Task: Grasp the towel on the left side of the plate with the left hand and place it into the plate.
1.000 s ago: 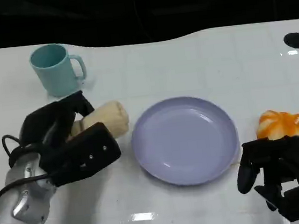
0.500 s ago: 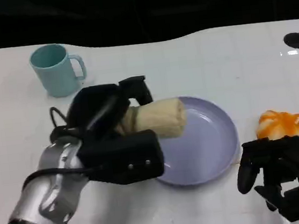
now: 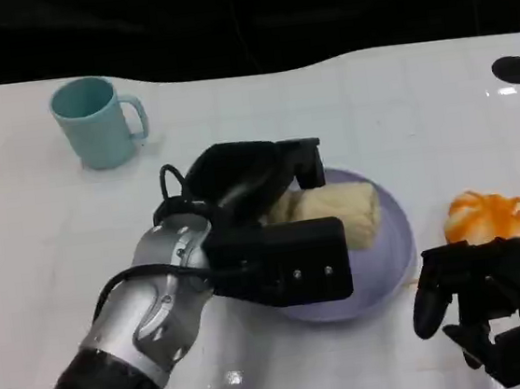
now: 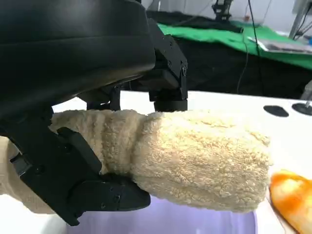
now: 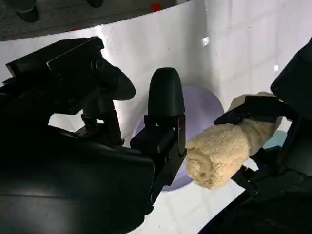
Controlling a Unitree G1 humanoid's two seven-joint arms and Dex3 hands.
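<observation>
Towel [image 3: 337,212] roll lying sideways, over plate [image 3: 394,254]

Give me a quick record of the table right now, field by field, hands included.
towel: rolled, cream, gripped by the left hand, above the plate; towel point
left fingers: wrapped around the towel's rear half
right hand: near the table's front edge, holding nothing
cup: teal, upright, far left
orange object: right of the plate
</observation>
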